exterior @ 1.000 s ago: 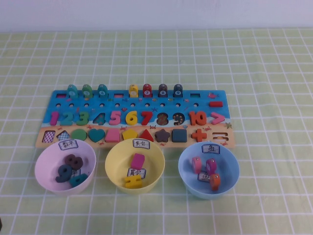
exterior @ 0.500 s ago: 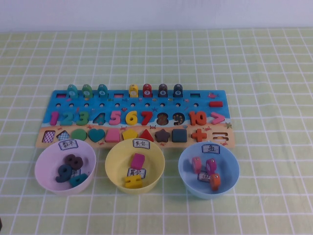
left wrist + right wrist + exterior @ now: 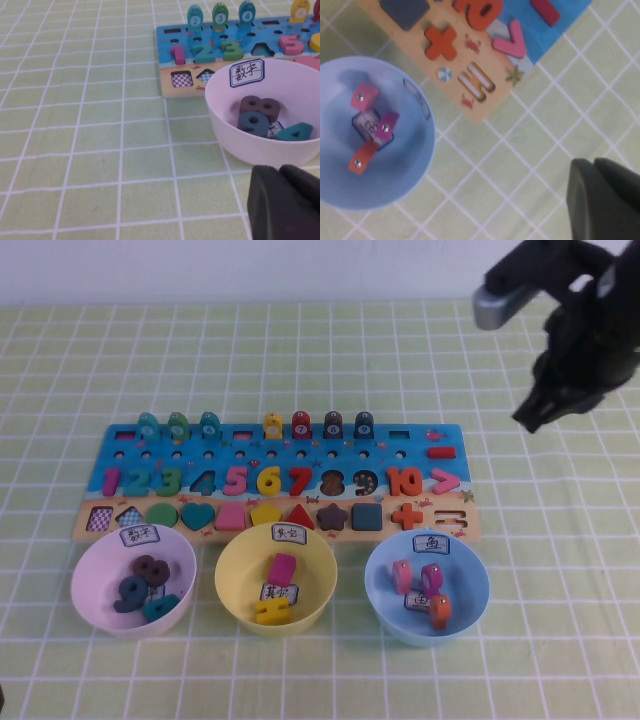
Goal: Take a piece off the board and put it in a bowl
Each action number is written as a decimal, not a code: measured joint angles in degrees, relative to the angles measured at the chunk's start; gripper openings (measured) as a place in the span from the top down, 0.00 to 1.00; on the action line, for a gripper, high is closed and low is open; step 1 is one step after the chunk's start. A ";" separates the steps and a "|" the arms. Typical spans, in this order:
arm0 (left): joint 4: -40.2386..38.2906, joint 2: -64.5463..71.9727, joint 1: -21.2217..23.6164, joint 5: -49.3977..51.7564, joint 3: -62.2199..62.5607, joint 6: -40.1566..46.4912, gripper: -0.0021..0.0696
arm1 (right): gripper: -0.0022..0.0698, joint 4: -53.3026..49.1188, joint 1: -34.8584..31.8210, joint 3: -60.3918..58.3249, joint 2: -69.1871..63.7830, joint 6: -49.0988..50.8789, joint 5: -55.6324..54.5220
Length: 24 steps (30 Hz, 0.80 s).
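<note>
Standing at the right end of the peg row along the far edge of the board (image 3: pixel 90 532), the navy peg (image 3: pixel 364 425) is seated upright, just beside a maroon peg (image 3: pixel 333 425) and a red peg (image 3: pixel 301 425). A yellow peg (image 3: pixel 272 426) and three teal pegs (image 3: pixel 178 426) are set further left in the same row.

The blue bowl (image 3: pixel 475 610) is placed in front of the board's right end, touching or nearly touching its near edge. Three small pink and orange pieces (image 3: pixel 432 578) and a label card are held in it. A yellow bowl (image 3: pixel 232 595) is set at the centre and a lilac bowl (image 3: pixel 88 600) at the left, each holding pieces.

The right gripper (image 3: pixel 528 418) is raised above the table, beyond the board's right end and well apart from the navy peg. Nothing is held by it; its fingers appear close together, but whether they are fully closed cannot be told.

The left gripper (image 3: pixel 285 200) is positioned low, near the lilac bowl on its near side. Only part of it is shown, and its opening cannot be told.
</note>
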State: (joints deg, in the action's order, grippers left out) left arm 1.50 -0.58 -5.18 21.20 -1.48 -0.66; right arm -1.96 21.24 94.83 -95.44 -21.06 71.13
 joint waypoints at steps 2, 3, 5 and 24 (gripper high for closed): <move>0.00 0.00 0.00 0.00 0.00 0.00 0.98 | 0.99 -0.80 2.12 4.39 -4.09 0.10 0.00; 0.00 0.00 0.00 0.00 0.00 0.00 0.98 | 0.99 -0.80 2.82 6.43 -5.95 0.55 0.00; 0.00 0.00 0.00 0.00 0.00 0.00 0.98 | 0.98 -0.90 4.13 12.07 -10.61 2.19 0.00; 0.00 0.00 0.00 0.00 0.00 0.00 0.98 | 0.45 8.05 4.97 41.60 -39.97 15.15 -0.03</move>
State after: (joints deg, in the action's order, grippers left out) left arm 1.50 -0.58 -5.18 21.20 -1.48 -0.66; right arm 6.09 26.21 136.43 -135.41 -5.91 71.10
